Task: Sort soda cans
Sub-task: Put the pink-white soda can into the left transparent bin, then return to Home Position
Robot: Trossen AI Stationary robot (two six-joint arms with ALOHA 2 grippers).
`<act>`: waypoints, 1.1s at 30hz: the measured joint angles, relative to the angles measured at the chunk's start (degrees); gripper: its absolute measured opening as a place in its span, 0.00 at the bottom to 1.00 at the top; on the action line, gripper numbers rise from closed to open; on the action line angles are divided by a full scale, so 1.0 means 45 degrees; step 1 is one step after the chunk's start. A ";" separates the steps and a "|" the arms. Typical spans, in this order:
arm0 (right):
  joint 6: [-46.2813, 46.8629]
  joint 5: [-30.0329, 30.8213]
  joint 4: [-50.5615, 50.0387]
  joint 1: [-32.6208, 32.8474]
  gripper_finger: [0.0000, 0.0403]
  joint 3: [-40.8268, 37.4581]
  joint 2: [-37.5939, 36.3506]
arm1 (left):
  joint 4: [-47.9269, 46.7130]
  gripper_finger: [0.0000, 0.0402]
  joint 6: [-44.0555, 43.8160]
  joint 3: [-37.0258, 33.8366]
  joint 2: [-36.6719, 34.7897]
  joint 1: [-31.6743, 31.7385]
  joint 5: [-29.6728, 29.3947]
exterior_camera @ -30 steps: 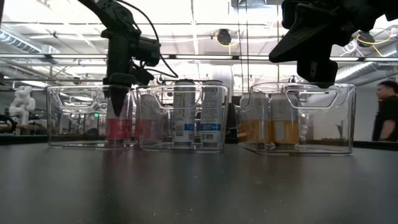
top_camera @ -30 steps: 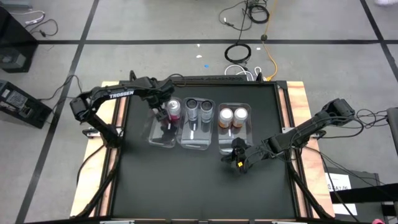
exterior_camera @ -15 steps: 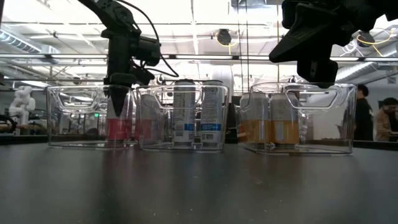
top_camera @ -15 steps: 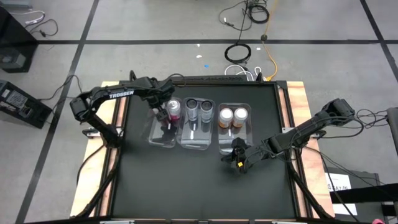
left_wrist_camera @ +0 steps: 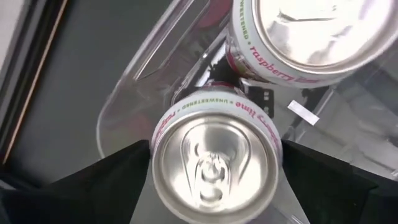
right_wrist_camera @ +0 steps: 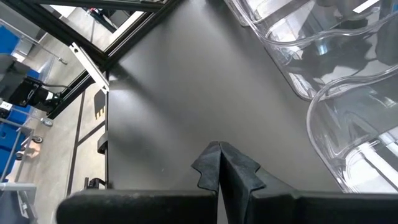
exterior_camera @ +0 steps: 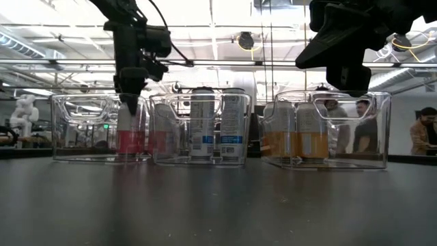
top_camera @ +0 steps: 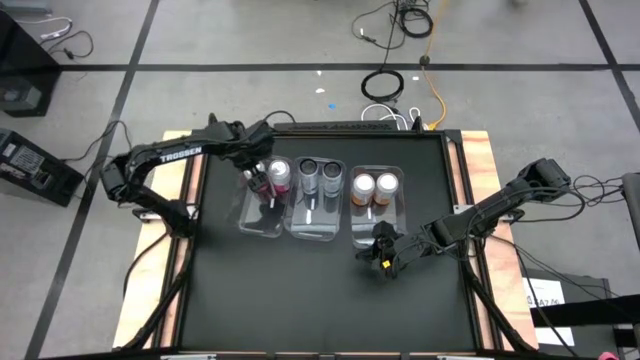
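Your left gripper (left_wrist_camera: 214, 180) stands wide around the pink can (left_wrist_camera: 214, 163), holding nothing; lift straight up, clear of the left bin (top_camera: 250, 222).

My left gripper (top_camera: 262, 183) hides most of the pink can (left_wrist_camera: 216, 158) beneath it from above; beside it, the second pink can's (left_wrist_camera: 305, 34) top is in plain view.

A robotics lab: grey concrete floor (top_camera: 250, 30) strewn with loose black cables (top_camera: 383, 84), bright ceiling strip lights (exterior_camera: 205, 14), people (exterior_camera: 423, 130) standing behind the black worktop (top_camera: 320, 290)
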 joint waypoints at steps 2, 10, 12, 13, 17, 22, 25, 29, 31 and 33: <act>0.0000 0.0000 0.0000 0.0000 0.00 0.0000 0.0000 | -0.0114 0.92 -0.0037 0.0000 -0.0256 -0.0001 0.0015; 0.0000 -0.0015 0.0287 0.0000 0.00 0.0000 0.0000 | -0.0773 0.92 -0.0421 0.0005 -0.1633 -0.0101 0.0037; -0.0005 -0.0018 0.0282 0.0000 0.00 0.0000 0.0000 | -0.0758 0.92 -0.1037 0.0005 -0.2118 -0.0243 0.0106; -0.0004 -0.0015 0.0282 0.0000 0.00 0.0000 0.0000 | -0.0749 0.92 -0.1299 0.0005 -0.2385 -0.0331 0.0147; 0.0000 -0.0015 0.0282 0.0000 0.00 0.0000 0.0000 | -0.0636 0.92 -0.1531 0.0010 -0.3524 -0.0847 0.0949; 0.0000 -0.0010 0.0277 0.0000 0.00 0.0000 0.0000 | -0.0193 0.92 -0.2686 0.0010 -0.4982 -0.1901 0.1193; 0.0000 -0.0010 0.0270 0.0000 0.00 0.0000 0.0000 | 0.0334 0.92 -0.3140 0.0010 -0.5756 -0.2614 0.1200; 0.0009 -0.0005 0.0272 0.0000 0.00 0.0000 0.0000 | 0.0805 0.92 -0.4466 0.0010 -0.6468 -0.3147 0.1205; 0.0205 0.0004 0.0268 0.0000 0.00 0.0000 0.0000 | 0.0762 0.92 -0.4966 0.0015 -0.6676 -0.3271 0.1157; 0.0458 0.0005 0.0268 -0.0001 0.00 0.0000 0.0000 | 0.0596 0.92 -0.5132 0.0015 -0.6809 -0.3317 0.0908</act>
